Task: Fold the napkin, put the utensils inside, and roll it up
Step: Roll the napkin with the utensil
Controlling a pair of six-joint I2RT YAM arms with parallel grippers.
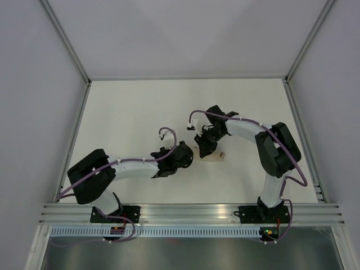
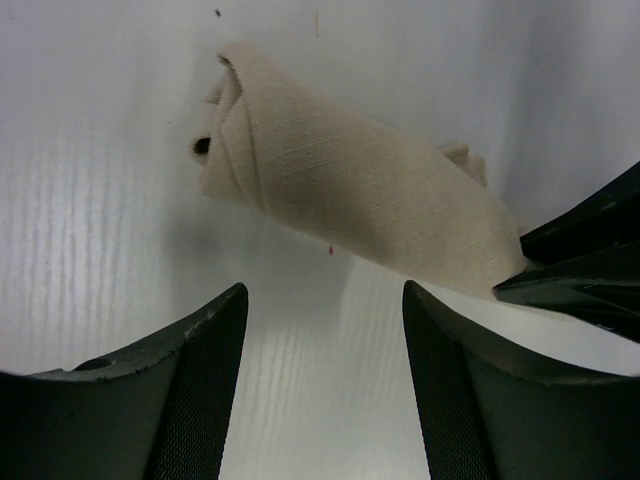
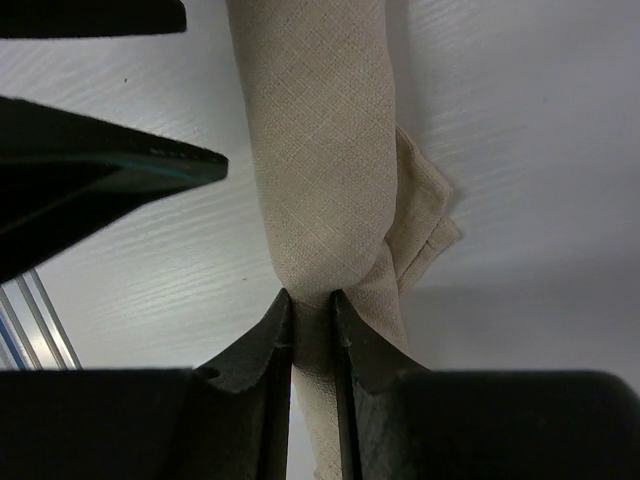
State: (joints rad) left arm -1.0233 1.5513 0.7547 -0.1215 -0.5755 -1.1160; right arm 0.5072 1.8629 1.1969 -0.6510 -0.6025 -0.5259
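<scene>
The right pincer (image 3: 312,310) is clamped on the napkin (image 3: 320,130). Its two dark fingers (image 3: 262,350) stand almost together, with a thin fold of cloth squeezed between the tips. From that pinch the cloth runs toward 12 o'clock in the right wrist view as a rolled tube. It is plain beige-tan and matte, and the woven grain shows clearly. At about 2 o'clock of the pinch a loose hemmed corner sticks out from under the roll and lies flat on the white tabletop (image 3: 540,120).

The left pincer (image 2: 325,300) is open. Its fingers (image 2: 200,370) are spread wide with bare tabletop between them, and they touch nothing. The roll lies just beyond them, slanting from 11 o'clock down to 4 o'clock in that view. Its far end shows wrapped layers around a small dark hole, and its near end goes under the right pincer (image 2: 580,270).

From above, the napkin (image 1: 214,157) lies a little toward 4 o'clock of the tabletop's (image 1: 129,107) middle. The right pincer (image 1: 206,148) is on it at its 11 o'clock side. The left pincer (image 1: 188,160) is near it at 9 o'clock.
</scene>
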